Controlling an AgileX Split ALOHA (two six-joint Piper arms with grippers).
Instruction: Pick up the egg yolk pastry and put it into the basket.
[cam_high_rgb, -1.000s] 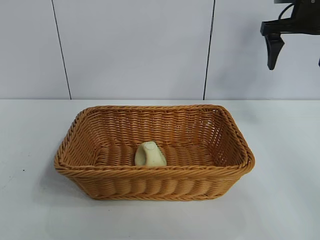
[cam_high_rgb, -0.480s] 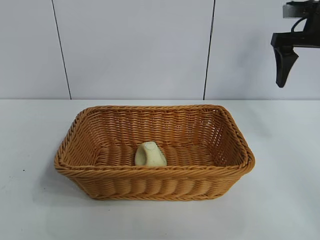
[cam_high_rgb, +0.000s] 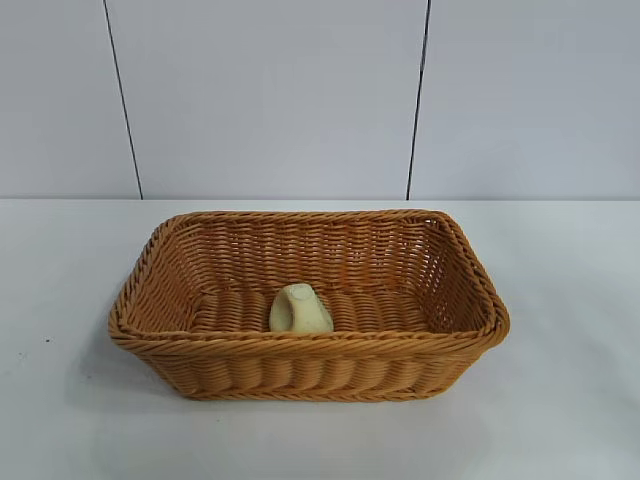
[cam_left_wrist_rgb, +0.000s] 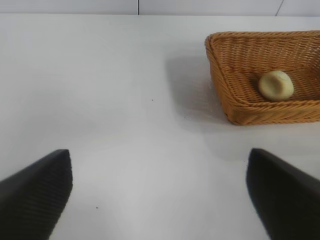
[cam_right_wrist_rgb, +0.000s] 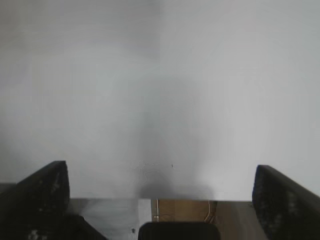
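Only wrist views show the left end effector (cam_left_wrist_rgb: 159, 195) and right end effector (cam_right_wrist_rgb: 160, 195), both released.

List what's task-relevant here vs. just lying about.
Job: egg yolk pastry, lying inside the basket; right gripper, jaws open over bare table.
Just there: left gripper, jaws open, idle off to the basket's side; wall panels.

The right hand (cam_right_wrist_rgb: 160, 200), seen earlier at the exterior view's upper right, has left that view.

White table (cam_high_rgb: 560, 300), panelled wall (cam_high_rgb: 270, 90)
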